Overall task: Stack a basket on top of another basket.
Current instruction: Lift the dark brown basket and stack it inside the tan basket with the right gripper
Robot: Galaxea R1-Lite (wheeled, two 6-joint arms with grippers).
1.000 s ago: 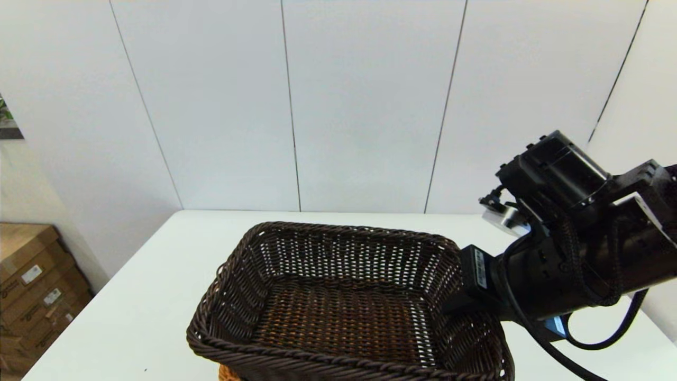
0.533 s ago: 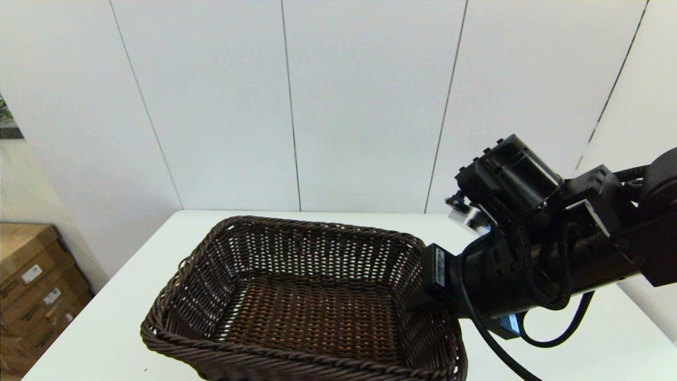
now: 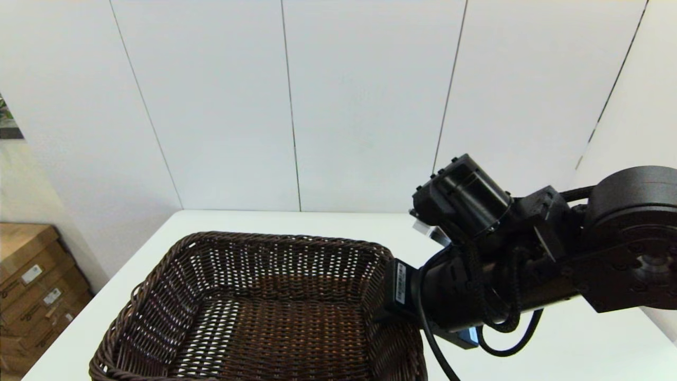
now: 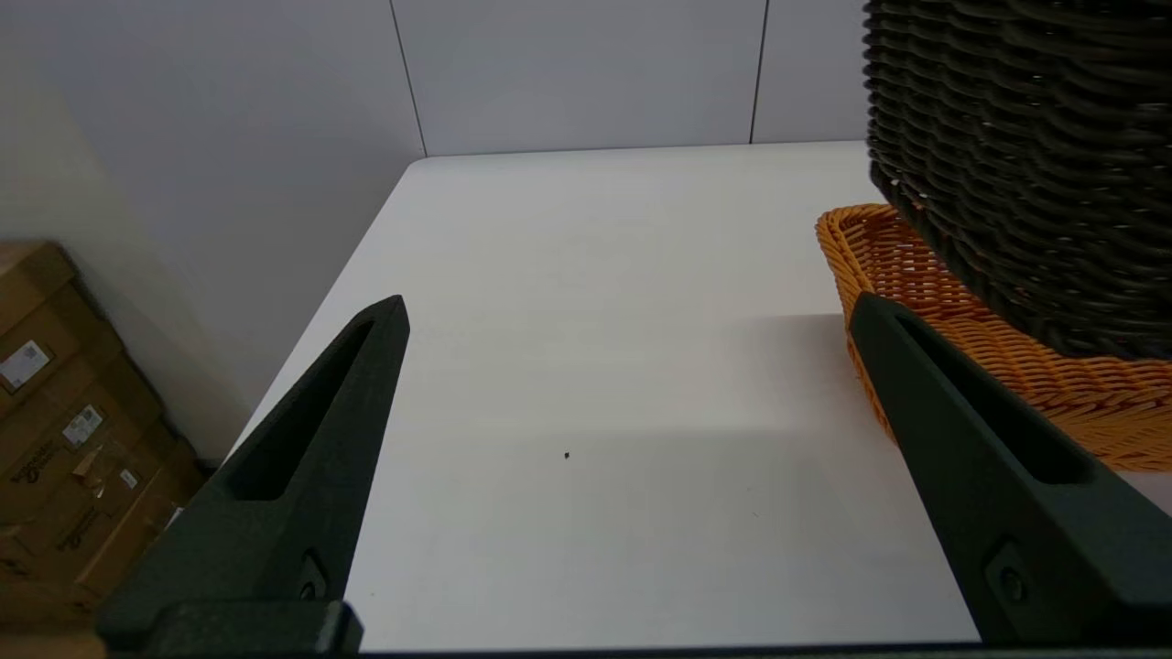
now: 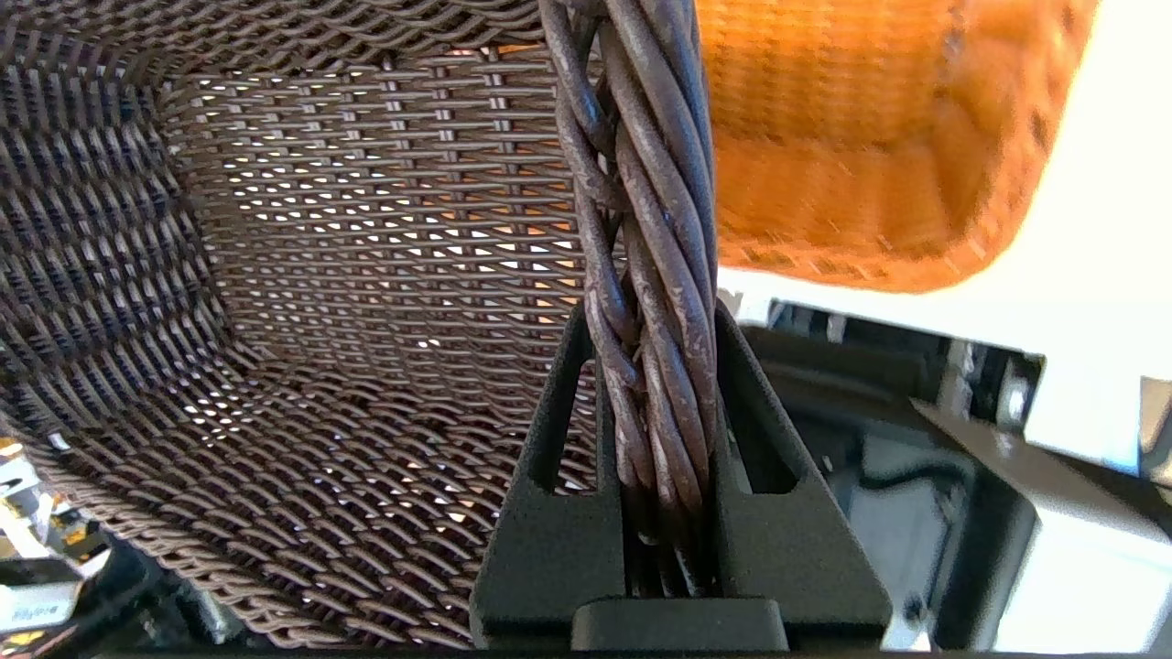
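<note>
Spanning the lower scene, white worktop (image 3: pixel 555 344) backed by a panelled wall (image 3: pixel 365 106); cardboard boxes (image 3: pixel 31 286) stand off its left edge. Dark basket (image 3: pixel 264 312) fills the near-centre of the head view, its right rim at the right hand's height, near-left corner running out of the bottom of the shot. In the left wrist view it is clear of the worktop, hanging above the orange basket (image 4: pixel 989 366), which sits on the worktop below it; whether the two touch cannot be told. In the right wrist view orange weave shows through the dark basket's floor and out past its rim, so the orange one lies under and partly to the right of it. Right arm (image 3: pixel 529 275) reaches in from the right. Right hand (image 5: pixel 655 366) is clenched on the dark basket's braided right rim (image 5: pixel 650 229), one finger inside the wall, one outside. Left hand (image 4: pixel 632 311) hovers over bare worktop left of both baskets, fingers (image 4: pixel 311 439) spread wide, nothing between them, right fingertip just beside the orange basket in its own view.
</note>
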